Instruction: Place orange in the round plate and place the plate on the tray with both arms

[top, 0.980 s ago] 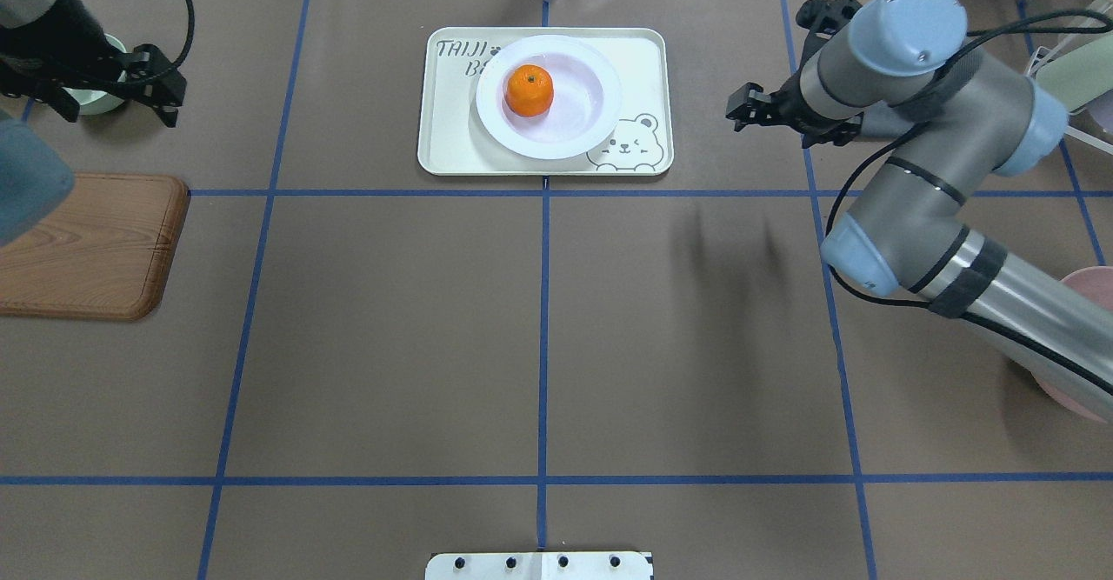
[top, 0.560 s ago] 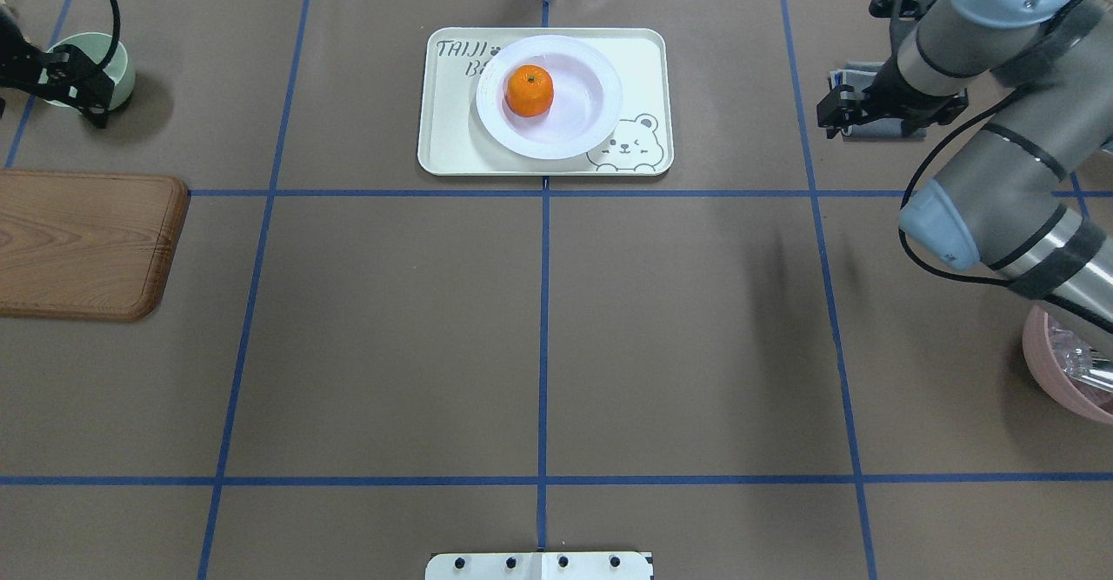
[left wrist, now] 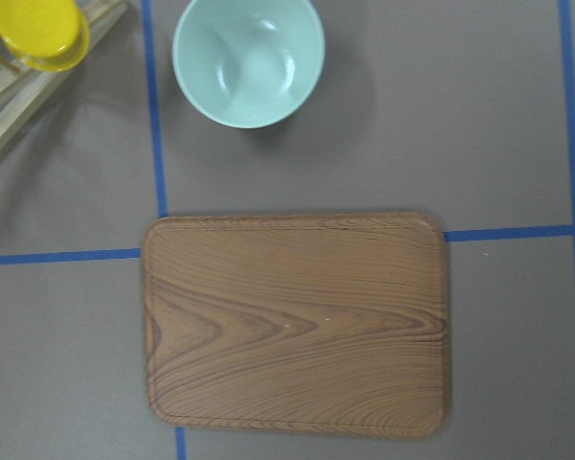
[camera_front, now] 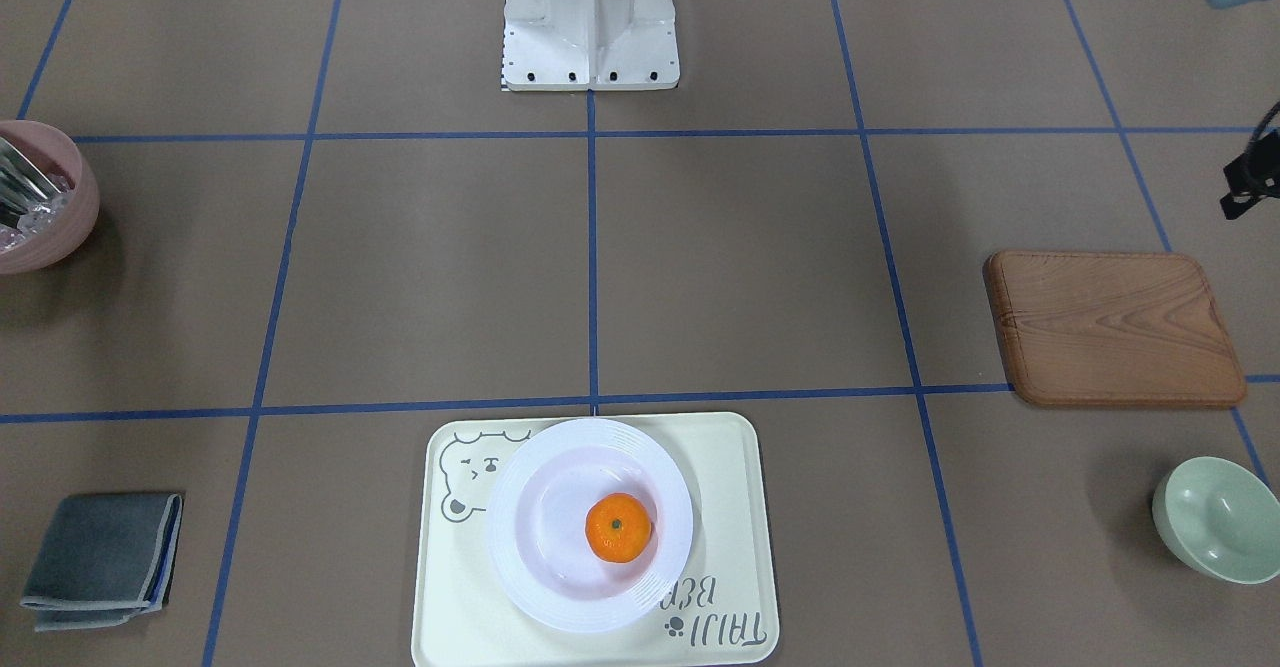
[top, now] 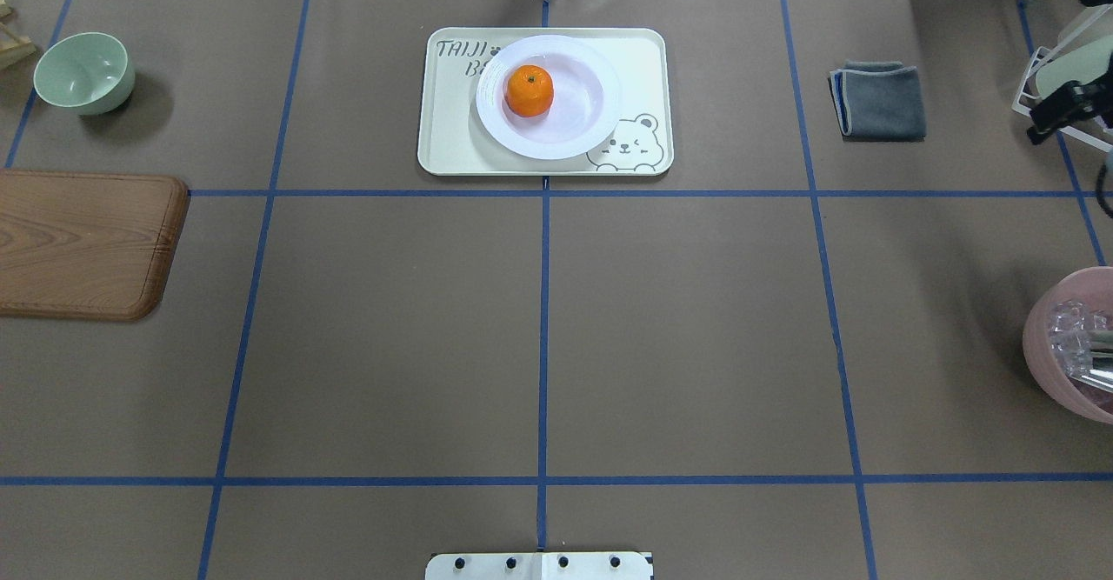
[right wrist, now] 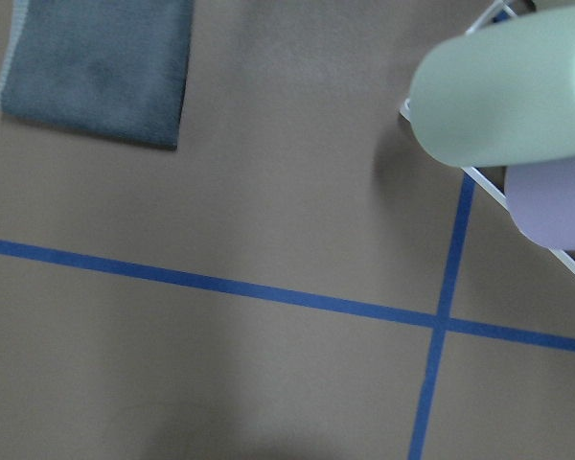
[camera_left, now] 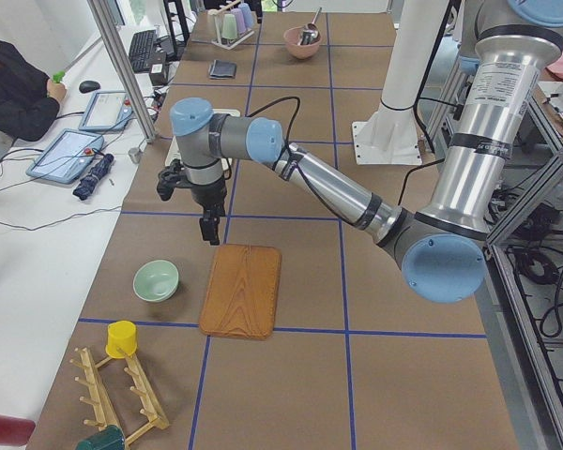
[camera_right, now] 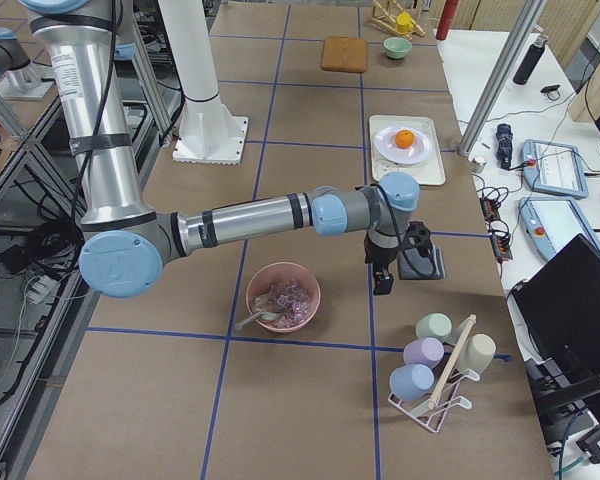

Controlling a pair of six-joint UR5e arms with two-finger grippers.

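The orange (top: 529,91) lies inside the round plate (top: 600,119), left of its middle. That plate stands on the cream bear tray (top: 448,141) at the far centre of the table. From across the table I see the same orange (camera_front: 618,527), plate (camera_front: 520,567) and tray (camera_front: 735,487). My left gripper (camera_left: 210,232) hangs above the wooden board's far end, and only a black tip (camera_front: 1248,187) shows at the frame edge. My right gripper (camera_right: 383,282) hangs between the cloth and the pink bowl, a black piece (top: 1052,115) at the edge. Both are open.
A wooden board (top: 78,241) and a pale-green bowl (top: 84,71) lie on the left. On the right are a folded grey cloth (top: 878,100), a pink bowl (top: 1074,345) and a cup rack (camera_right: 440,370). A person (camera_left: 14,89) sits beside the table.
Both arms have swung outward from the tray. The left one has left the overhead view and the right one is at its right edge. Orange, plate and tray have not moved.
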